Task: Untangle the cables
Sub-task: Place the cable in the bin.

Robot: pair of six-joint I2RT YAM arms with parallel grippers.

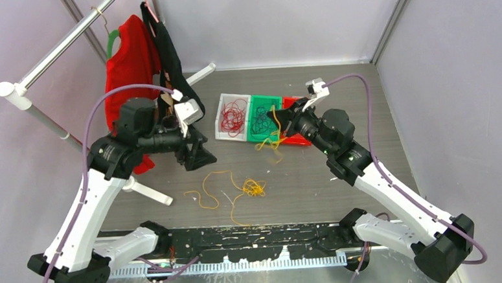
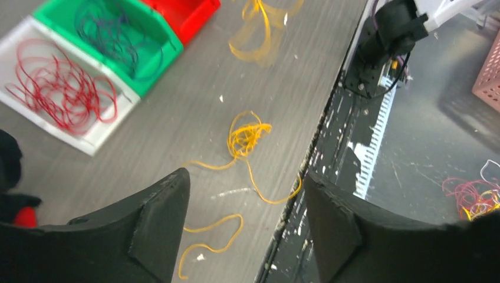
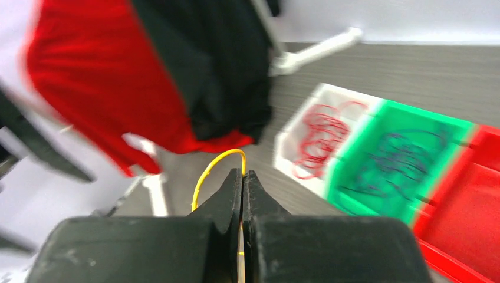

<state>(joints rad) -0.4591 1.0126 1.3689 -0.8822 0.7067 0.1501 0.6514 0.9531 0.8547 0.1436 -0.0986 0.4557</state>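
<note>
- Near the middle, the loose yellow cables lie tangled on the table.
- The left gripper hangs above them, its jaws wide apart and holding nothing.
- Farther right, the right gripper pinches one yellow strand. It is best to lift it slowly, probably toward the red bin, so that no loop snags.

**A:** What is around your workspace?

**B:** You have pale lilac walls on three sides, with a slim metal post in the far right corner.

**A:** And under you?

**B:** A grey wood-grain tabletop, evenly lit. At your far left stands a white clothes rail. A red garment and a black garment hang from it. Past the near edge you see a scuffed black rail.
</note>
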